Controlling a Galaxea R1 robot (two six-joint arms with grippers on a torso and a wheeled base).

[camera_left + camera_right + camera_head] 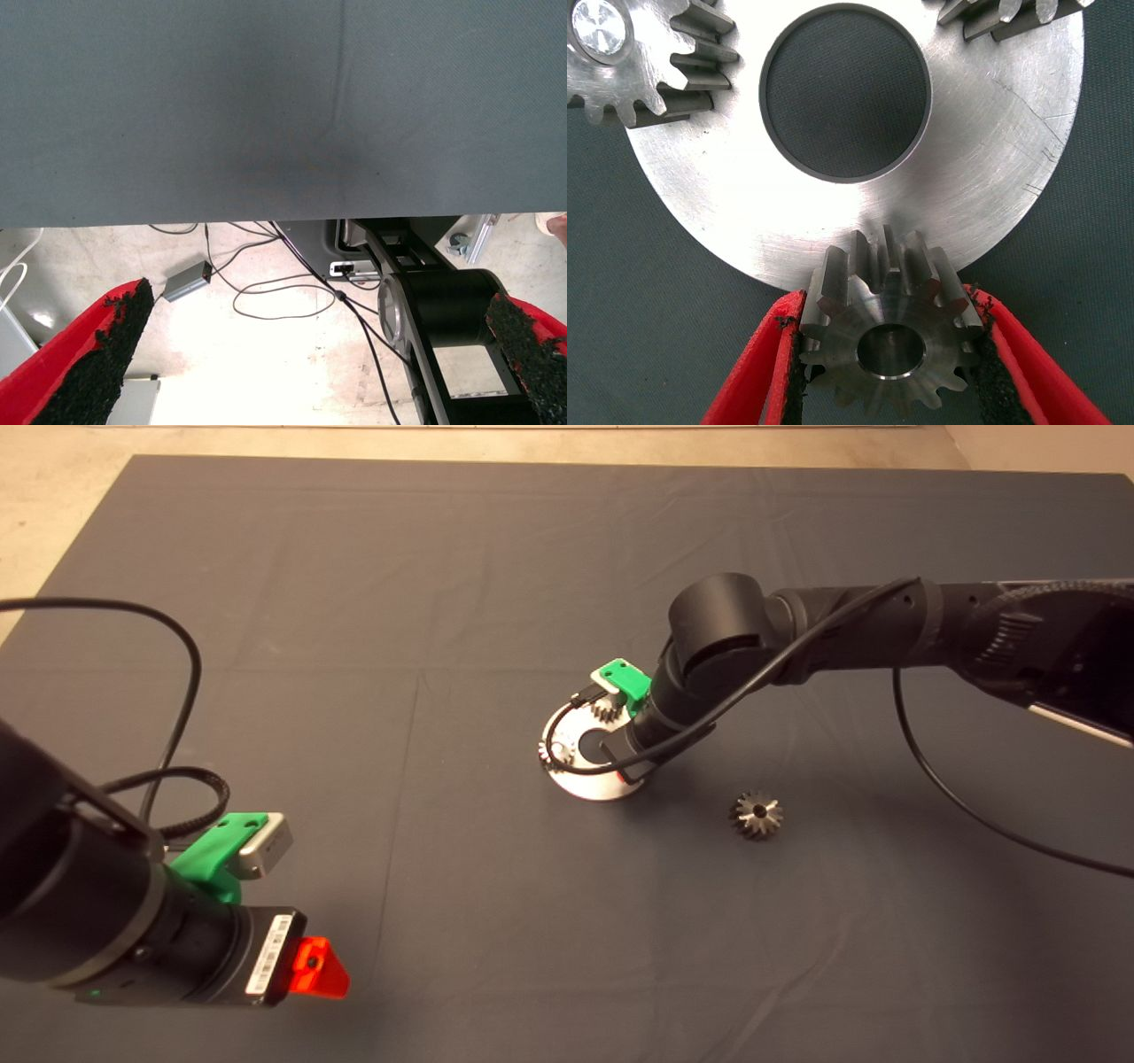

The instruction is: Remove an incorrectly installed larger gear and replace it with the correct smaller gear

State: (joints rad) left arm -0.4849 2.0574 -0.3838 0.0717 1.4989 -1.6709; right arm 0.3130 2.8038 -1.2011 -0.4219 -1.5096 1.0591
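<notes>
The larger gear (pixel 756 815), with flared teeth and a dark centre hole, lies alone on the mat, to the right of the round steel plate (pixel 580 778). My right gripper (pixel 888 305) is shut on the smaller gear (pixel 890 341), its red fingers (pixel 757 372) pressing both sides. That gear is held flat at the rim of the plate (pixel 966 168), its teeth overlapping the plate's edge. Two other small gears (pixel 629 57) (pixel 1010 18) sit on the plate around its central hole (pixel 844 93). In the head view the right wrist hides the held gear.
My left gripper (pixel 319 354) waits open at the mat's lower left, its red finger (pixel 319 967) pointing inward; its wrist view shows the mat's edge with cables and a base on the floor. A black cable (pixel 966 797) trails from the right arm over the mat.
</notes>
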